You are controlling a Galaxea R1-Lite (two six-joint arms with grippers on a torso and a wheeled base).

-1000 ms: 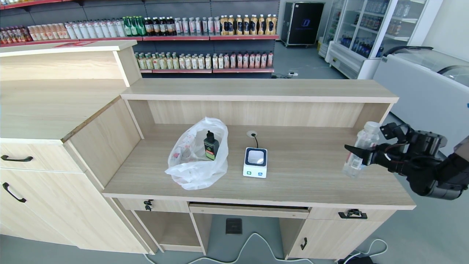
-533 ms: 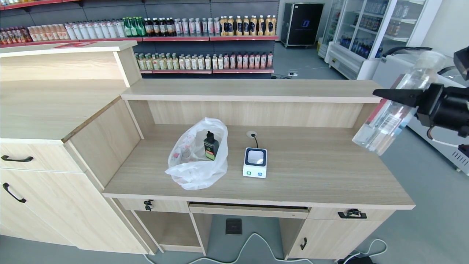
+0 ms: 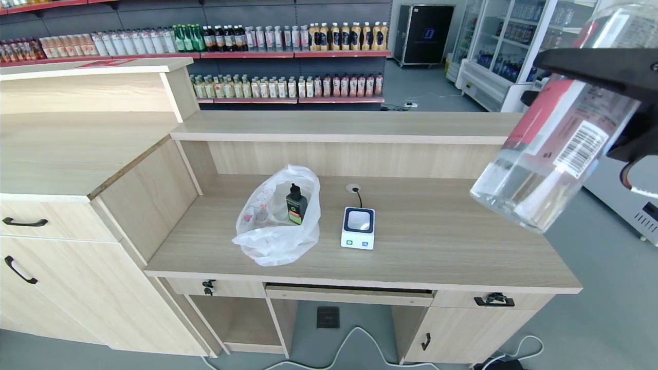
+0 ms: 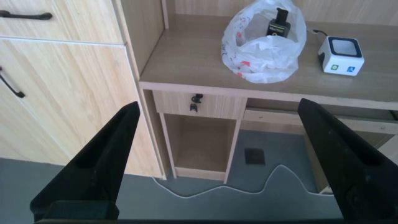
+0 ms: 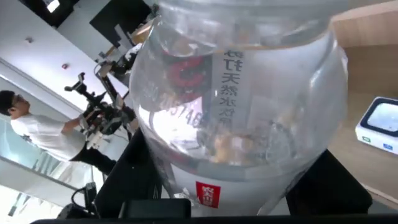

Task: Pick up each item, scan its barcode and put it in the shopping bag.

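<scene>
right gripper (image 3: 576, 105) clamped on the clear bottle (image 3: 545, 159), held high at the robot's right. long axis tilted, base down toward the counter (image 3: 437, 241). barcode (image 3: 581, 146) faces the head camera, so it likely needs a roll. scanner (image 3: 358, 227) lies down-left of it, just right of the shopping bag (image 3: 272, 236). left gripper (image 4: 219, 104) spread, empty, out in front of the counter. drink shelves (image 3: 288, 51) behind.

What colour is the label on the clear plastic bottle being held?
Red and white label on the bottle, with a black barcode; best in the head view.
</scene>
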